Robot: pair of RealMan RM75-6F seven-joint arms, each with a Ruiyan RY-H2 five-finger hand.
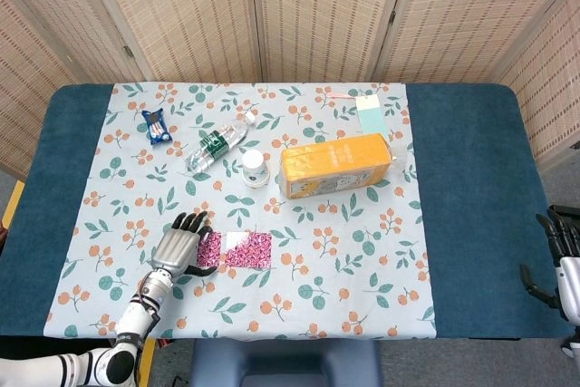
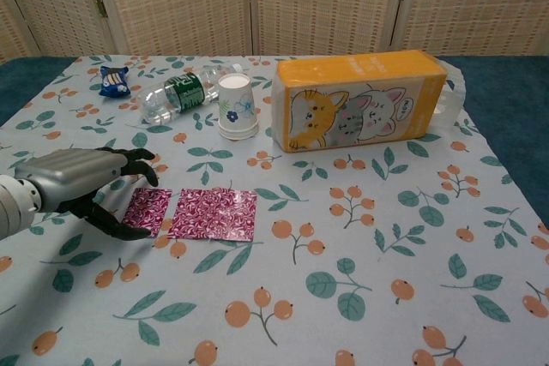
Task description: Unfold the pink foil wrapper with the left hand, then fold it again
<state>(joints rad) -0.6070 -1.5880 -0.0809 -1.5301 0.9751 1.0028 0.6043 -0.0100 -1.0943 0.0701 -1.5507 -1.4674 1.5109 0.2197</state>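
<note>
Near the counter's front left, the wrapper (image 2: 193, 214) lies flat on the floral cloth (image 2: 360, 237); it shows two pink panels, a small one at the left and a wider one at the right, with a gap of bare cloth between them; in the head view a pale patch shows beside that gap. The left hand (image 2: 81, 186) sits just beside the wrapper's left edge, holding nothing, fingers spread and curved over the small panel; whether the tips touch the foil I cannot tell. The right hand (image 1: 557, 265) hangs off the counter's far right edge, well apart, empty with fingers apart. Judging the step as catching the left panel: foil is thin and slippery, so the fingers should press lightly and slide under the free edge, not drag the sheet; lift slowly, keeping the wide panel pinned flat.
</note>
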